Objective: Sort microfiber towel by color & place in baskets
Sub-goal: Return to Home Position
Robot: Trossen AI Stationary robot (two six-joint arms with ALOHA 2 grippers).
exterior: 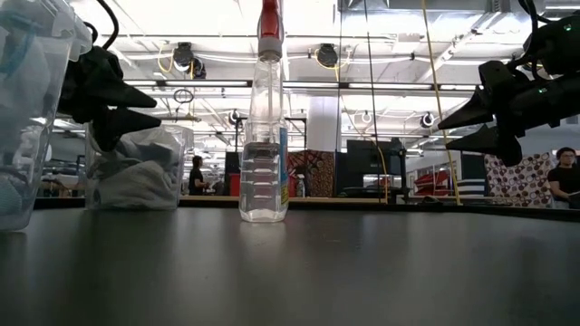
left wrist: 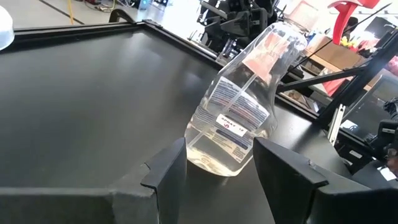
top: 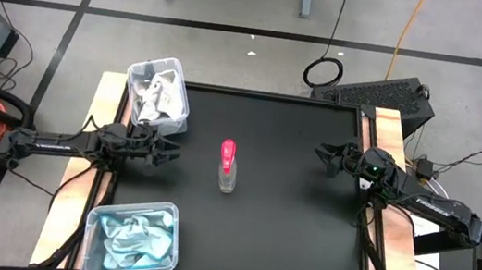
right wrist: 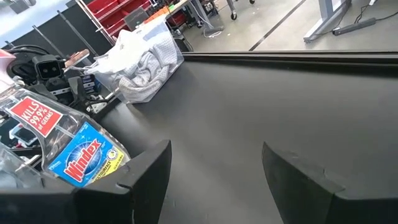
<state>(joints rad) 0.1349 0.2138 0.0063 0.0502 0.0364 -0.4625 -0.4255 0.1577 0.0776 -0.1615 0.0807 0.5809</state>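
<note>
The left pincer hangs over the black tabletop. Its fingers are apart and hold nothing. The right pincer faces it from the other side, and it is spread wide and empty too.

A clear spray bottle with a pink top stands between the two pincers, right in front of the left one. Just beside the left pincer is the first basket, full of grey towels. On the left pincer's other side, a bit farther off, the second basket holds blue towels.

The tabletop is dark and smooth. The floor around it is grey, with dark lines and cables. Far behind the pincers, the room has bright ceiling lights, and a person stands there.
</note>
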